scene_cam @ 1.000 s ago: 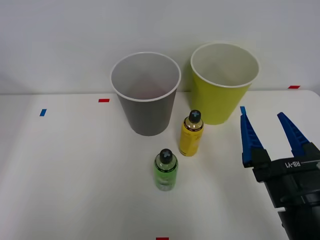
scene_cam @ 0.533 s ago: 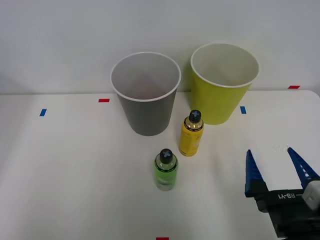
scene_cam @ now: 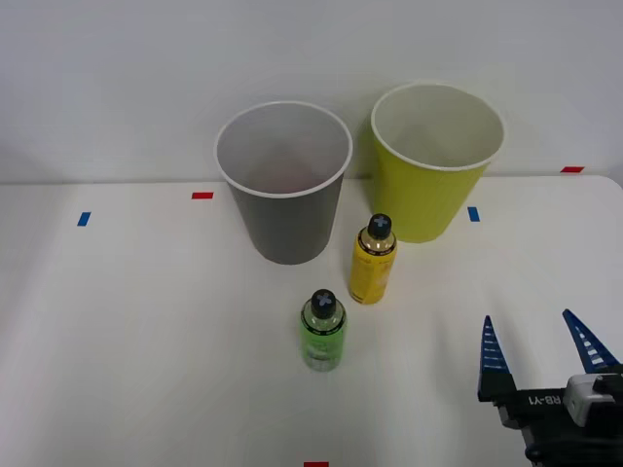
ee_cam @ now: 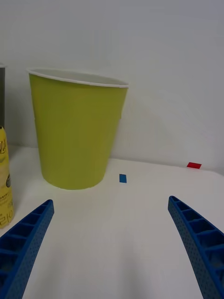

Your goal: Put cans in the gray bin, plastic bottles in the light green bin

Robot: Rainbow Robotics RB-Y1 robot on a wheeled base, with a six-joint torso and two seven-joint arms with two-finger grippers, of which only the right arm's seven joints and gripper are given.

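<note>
The gray bin (scene_cam: 287,224) and the light green bin (scene_cam: 425,199) stand side by side at the back of the white table. In front of them stand two upright black-capped plastic bottles, a yellow one (scene_cam: 372,265) and a translucent green one (scene_cam: 323,334). No cans are in view. My right gripper (scene_cam: 529,319) is open and holds nothing, low at the near right, well clear of both bottles. From the wrist, the light green bin (ee_cam: 77,135) stands ahead of the open gripper (ee_cam: 111,202), with the yellow bottle (ee_cam: 3,187) at the edge.
Small tape marks lie on the table: red (scene_cam: 201,196), blue (scene_cam: 84,219), blue (scene_cam: 473,214) beside the light green bin, red (scene_cam: 572,169) at the far right. A white wall rises right behind the bins.
My right gripper has drawn back from beside the light green bin toward the table's near right edge, staying open. The bottles and bins have not moved.
</note>
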